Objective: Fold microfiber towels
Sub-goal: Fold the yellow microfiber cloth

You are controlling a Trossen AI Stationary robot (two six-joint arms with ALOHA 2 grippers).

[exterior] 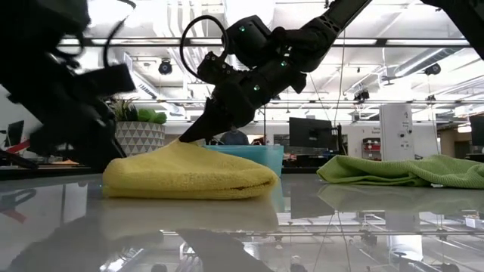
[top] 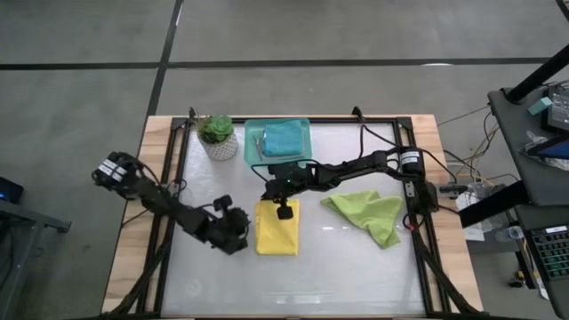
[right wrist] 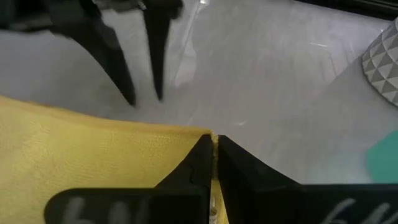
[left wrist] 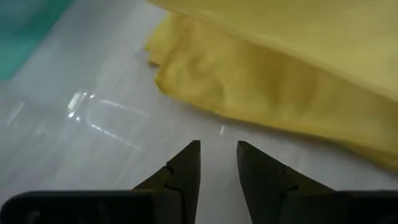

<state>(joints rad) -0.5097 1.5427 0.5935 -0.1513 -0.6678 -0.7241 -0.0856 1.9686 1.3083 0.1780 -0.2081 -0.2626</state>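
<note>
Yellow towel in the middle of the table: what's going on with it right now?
The yellow towel lies folded on the table. The right gripper is shut on its edge, pinching the cloth from above. The left gripper sits just beside the towel with its fingers open and nothing between them. A lime green towel lies crumpled to the right, not yet folded, and a teal-blue towel rests in the teal tray near a small potted plant.

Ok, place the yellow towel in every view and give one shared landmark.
High view: yellow towel, table centre, under the right gripper.
Low view: folded mound, left of centre.
Left wrist: ahead of the open fingers.
Right wrist: edge pinched.
Landmark: teal tray.
</note>
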